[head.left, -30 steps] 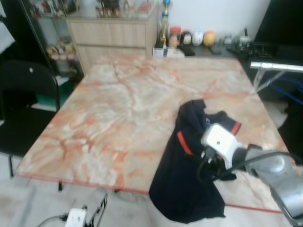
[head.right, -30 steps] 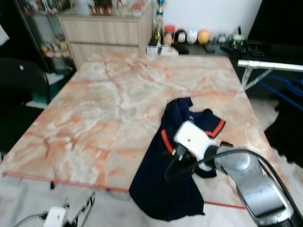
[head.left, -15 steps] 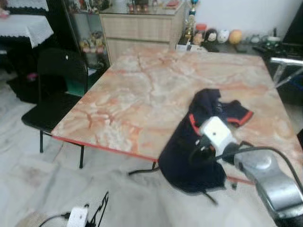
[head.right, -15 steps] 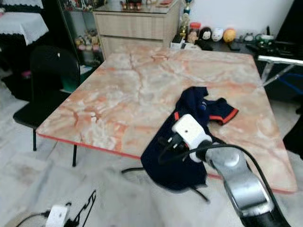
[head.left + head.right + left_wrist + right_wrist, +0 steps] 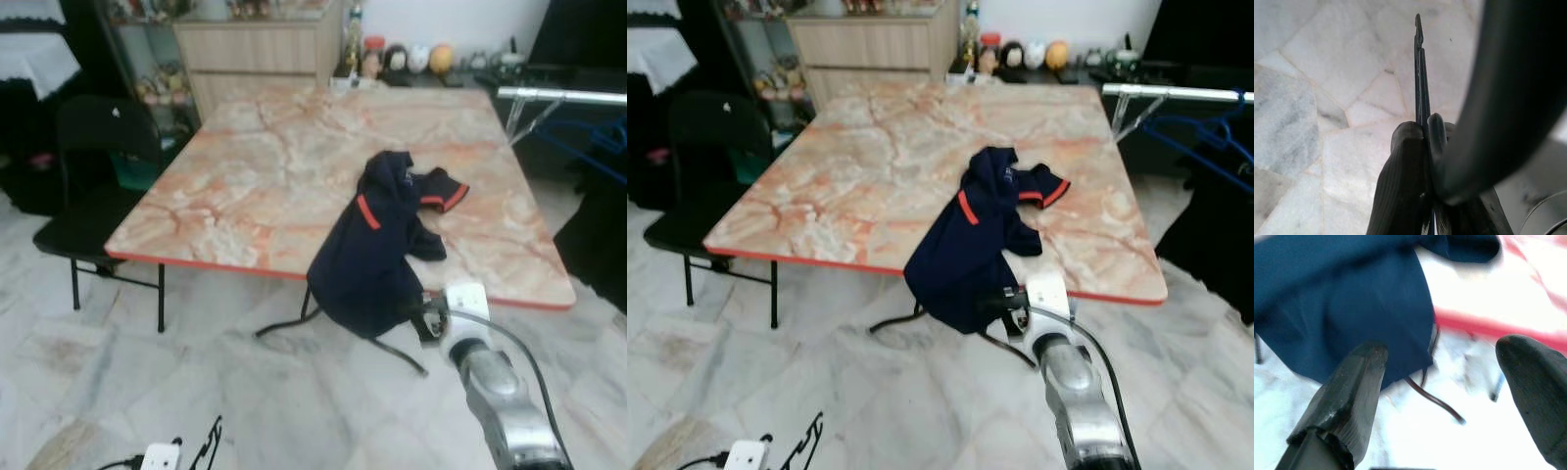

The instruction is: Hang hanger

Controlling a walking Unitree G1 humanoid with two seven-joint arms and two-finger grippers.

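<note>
**Backed off from the table, hanger in the left gripper, shirt left draped**

Backing away, the camera now takes in the whole marble table (image 5: 245, 157), its red edge and the floor before it, where a second ago the tabletop filled the view; the right gripper (image 5: 1442, 382), then at the navy shirt, is now off it, high beside the cloth that hangs over the table edge.

That navy shirt (image 5: 367, 259) with red trim lies half on the tabletop and half over the near edge. A silver clothes rail (image 5: 1176, 93) stands at the robot's right past the table, with a blue hanger (image 5: 1215, 137) beneath it. A black chair (image 5: 93, 186) stands at the table's left side.

The right gripper's fingers stand wide apart, holding nothing. The left gripper (image 5: 1422, 142) hangs over the marble floor (image 5: 1327, 73), its fingers pressed together on a thin dark hanger (image 5: 1420, 73) seen edge-on.

The step in hand looks like the carry. Next, I judge, the robot must turn right toward the rail and lift the hook over it.
</note>
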